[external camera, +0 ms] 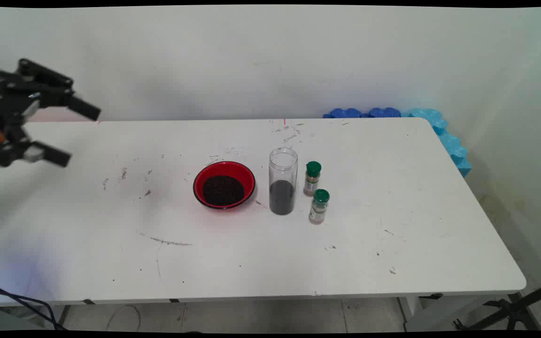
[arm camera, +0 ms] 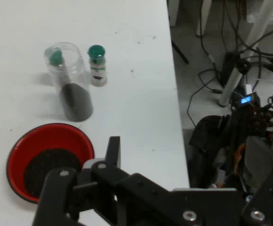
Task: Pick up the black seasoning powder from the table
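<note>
White desk (external camera: 392,263) carries a red bowl of dark grains (external camera: 224,184), well right of the black claw (external camera: 68,134), which hangs spread open, holding nothing.

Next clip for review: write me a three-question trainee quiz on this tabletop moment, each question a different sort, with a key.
1. True or false: the gripper holds the clear jar.
2. How many green-capped spice bottles stand on the table?
3. In the main view, which thing lies closest to the gripper? A) red bowl B) clear jar C) a spice bottle

Key
1. False: it hangs open and empty, off to the left.
2. Two; the second stands nearer the camera.
3. A. The bowl, with dark grains in it, is leftmost.
</note>
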Motion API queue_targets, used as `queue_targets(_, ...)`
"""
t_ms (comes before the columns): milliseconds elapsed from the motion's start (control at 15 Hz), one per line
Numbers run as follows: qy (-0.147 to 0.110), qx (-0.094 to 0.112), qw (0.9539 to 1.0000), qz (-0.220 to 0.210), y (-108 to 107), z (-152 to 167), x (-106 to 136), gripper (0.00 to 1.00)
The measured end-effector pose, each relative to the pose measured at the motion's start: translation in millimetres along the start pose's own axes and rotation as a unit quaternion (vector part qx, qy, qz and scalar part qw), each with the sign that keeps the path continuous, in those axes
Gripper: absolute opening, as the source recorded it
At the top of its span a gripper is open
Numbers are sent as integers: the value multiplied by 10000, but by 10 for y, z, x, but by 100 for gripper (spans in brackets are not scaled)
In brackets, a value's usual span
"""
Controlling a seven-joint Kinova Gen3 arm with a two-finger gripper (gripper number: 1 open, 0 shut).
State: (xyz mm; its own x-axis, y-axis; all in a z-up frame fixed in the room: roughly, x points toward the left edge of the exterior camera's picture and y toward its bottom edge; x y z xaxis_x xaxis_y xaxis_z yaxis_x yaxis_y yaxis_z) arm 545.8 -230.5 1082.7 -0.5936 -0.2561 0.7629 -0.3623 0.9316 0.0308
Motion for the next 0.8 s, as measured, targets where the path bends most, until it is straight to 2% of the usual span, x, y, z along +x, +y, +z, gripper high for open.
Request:
queue_targets(333,24,166,9997,-202,-467,318,88,100)
queue_targets(800,-113,395,9971,-638,-1070,938,72,100)
